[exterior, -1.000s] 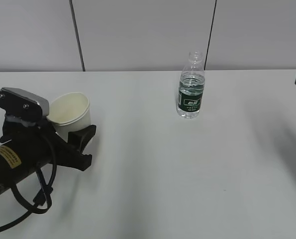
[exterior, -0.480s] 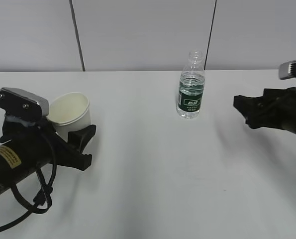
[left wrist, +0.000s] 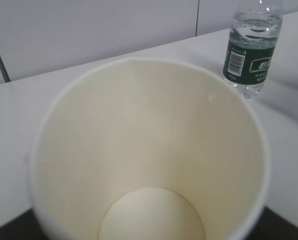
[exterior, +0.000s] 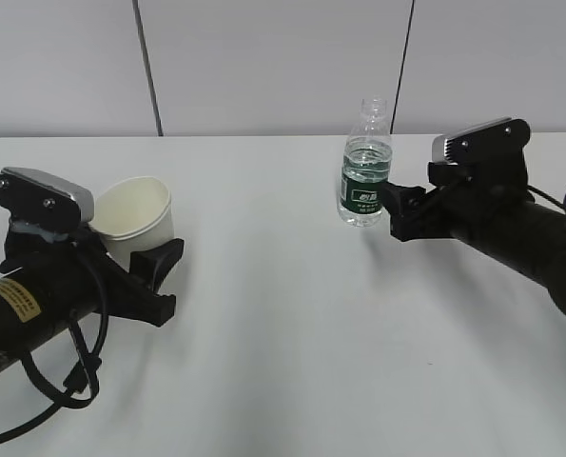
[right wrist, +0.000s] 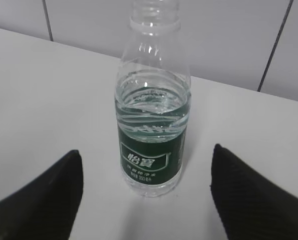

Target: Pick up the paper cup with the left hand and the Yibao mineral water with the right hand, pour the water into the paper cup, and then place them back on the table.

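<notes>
Right wrist view: the small clear ribbed plastic bottle with dark green label stands upright on the white tabletop, dead ahead and centred between the spread black fingers of the right gripper, not yet touched; this arm is the nearer one. On the scene's left, the left gripper pinches the tilted cream paper cup, rolled-rimmed, empty.

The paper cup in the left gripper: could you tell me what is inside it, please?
Nothing: the paper cup shows only bare cream walls and a dry round bottom. Its outer base is hidden in the wrist view.
</notes>
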